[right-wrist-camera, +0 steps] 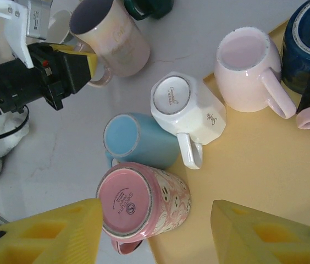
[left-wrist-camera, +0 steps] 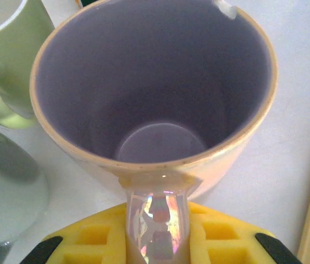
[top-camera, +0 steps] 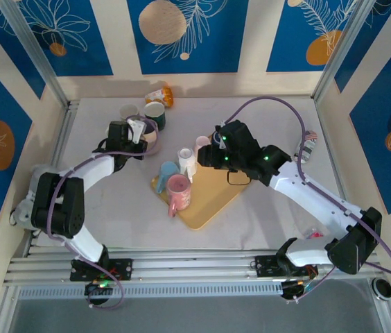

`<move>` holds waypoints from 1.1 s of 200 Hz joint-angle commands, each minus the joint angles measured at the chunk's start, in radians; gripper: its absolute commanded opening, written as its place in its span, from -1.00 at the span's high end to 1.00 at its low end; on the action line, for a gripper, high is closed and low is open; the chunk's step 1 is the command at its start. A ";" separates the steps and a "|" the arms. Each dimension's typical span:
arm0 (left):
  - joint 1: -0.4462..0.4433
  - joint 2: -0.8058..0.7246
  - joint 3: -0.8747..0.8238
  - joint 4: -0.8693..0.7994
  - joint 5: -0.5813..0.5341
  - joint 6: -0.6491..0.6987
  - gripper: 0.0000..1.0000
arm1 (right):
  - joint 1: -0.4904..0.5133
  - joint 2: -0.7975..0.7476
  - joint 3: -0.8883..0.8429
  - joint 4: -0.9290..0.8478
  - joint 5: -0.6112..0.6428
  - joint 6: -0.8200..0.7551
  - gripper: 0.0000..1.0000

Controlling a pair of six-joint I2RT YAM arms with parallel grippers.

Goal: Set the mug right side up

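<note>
Operator: Where was the mug?

Spotter: Your mug (left-wrist-camera: 155, 82) sat at the far left of the surface (left-wrist-camera: 287, 143), just beside a green mug (left-wrist-camera: 6, 60) and well apart from the tray (top-camera: 213, 201).

Operator: And my left jaws?

Spotter: Your left jaws were closed down narrow on its handle (left-wrist-camera: 156, 220), with a yellow pad (left-wrist-camera: 221, 242) on either side. You had hold of that handle and nothing else.

Operator: Which way did it lie from them?

Spotter: Straight ahead, with the handle pointing back at the jaws. Its long axis stood close to upright, mouth up, the purple inside open to your left wrist camera. Whether the base touched the surface, I could not tell.

Operator: The right side?

Spotter: Your right jaws hung about half open over the tray's edge, holding nothing, above a pink mug (right-wrist-camera: 144, 201) that showed its base. Your left arm (top-camera: 91, 170) was the nearer one by far.

Operator: So what was left?

Spotter: Little, by my reckoning. The mug looked right side up already, so your next move called for settling it flat. Then you would open the left jaws straight off the handle without nudging it into the green mug.
</note>
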 commanded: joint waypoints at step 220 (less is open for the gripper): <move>0.015 -0.364 -0.008 -0.276 0.039 -0.038 -0.22 | -0.016 0.002 0.077 -0.243 0.044 0.139 -0.13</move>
